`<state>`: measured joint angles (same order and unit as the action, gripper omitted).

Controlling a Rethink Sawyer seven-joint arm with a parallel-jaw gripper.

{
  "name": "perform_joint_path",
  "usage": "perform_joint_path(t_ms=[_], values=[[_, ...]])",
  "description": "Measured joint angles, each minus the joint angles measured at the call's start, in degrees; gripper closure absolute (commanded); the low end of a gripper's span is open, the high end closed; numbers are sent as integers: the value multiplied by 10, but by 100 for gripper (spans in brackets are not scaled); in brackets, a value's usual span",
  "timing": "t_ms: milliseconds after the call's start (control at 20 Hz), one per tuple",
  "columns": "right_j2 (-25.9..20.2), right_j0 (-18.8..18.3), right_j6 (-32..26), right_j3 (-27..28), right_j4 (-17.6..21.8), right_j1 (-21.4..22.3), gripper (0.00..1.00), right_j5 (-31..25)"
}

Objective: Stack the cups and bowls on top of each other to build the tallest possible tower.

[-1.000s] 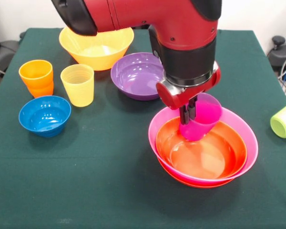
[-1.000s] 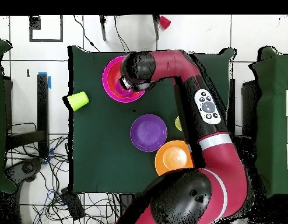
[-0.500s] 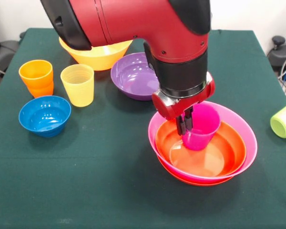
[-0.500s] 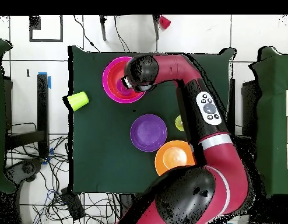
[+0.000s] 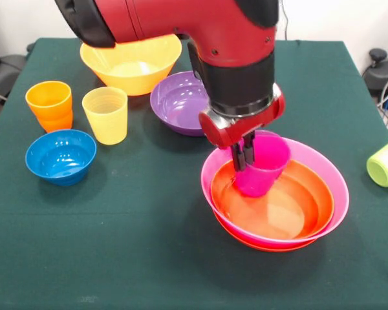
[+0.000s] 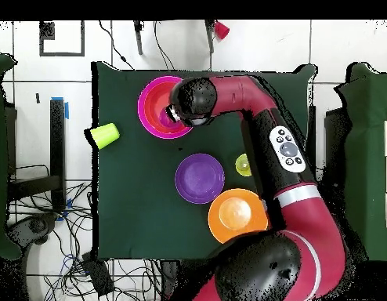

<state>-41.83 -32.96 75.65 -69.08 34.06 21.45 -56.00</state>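
Item: tower [image 5: 275, 206] in progress, a red-orange bowl [image 5: 278, 210] nested inside the pink bowl [image 5: 323, 169], with a second red-orange rim showing beneath the pink one. Gripper [image 5: 243, 157]: jaws pinching the near-side wall of the magenta cup [image 5: 258, 169], one finger inside the rim, one outside; the cup hangs upright, slightly tilted, low over the left part of the red-orange bowl, and whether its base touches the bowl cannot be told. Risks, as judged: a one-wall pinch on a thin tapered tumbler may let it swing or slip; released off-centre on the curved glossy floor it could slide or tip; pressing down might shift the nested bowls on the table [image 5: 136, 258]. Other stock, placed relative to the tower: purple bowl [image 5: 181, 103] just beyond it to the left; large yellow-orange bowl [image 5: 132, 64] farther back on the left; yellow cup [image 5: 105, 115], orange cup [image 5: 49, 104] and small blue bowl [image 5: 60, 155] well apart to the left; lime green cup [image 5: 387, 163] lying on its side at the table's right edge, liable to roll. Obstructions: none near the tower except the arm itself, which hides part of the purple bowl.
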Motion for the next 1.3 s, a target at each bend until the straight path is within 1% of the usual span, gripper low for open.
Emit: perform_joint_path(t_ms=[150,450,700,850,1300], values=[[0,-12,0,-14,0,15,100,0],[-1,-33,0,-32,0,33,100,0],[-5,-61,0,-59,0,54,100,0],[-6,-68,0,-67,0,61,100,0],[-7,-67,0,-70,1,61,100,0]])
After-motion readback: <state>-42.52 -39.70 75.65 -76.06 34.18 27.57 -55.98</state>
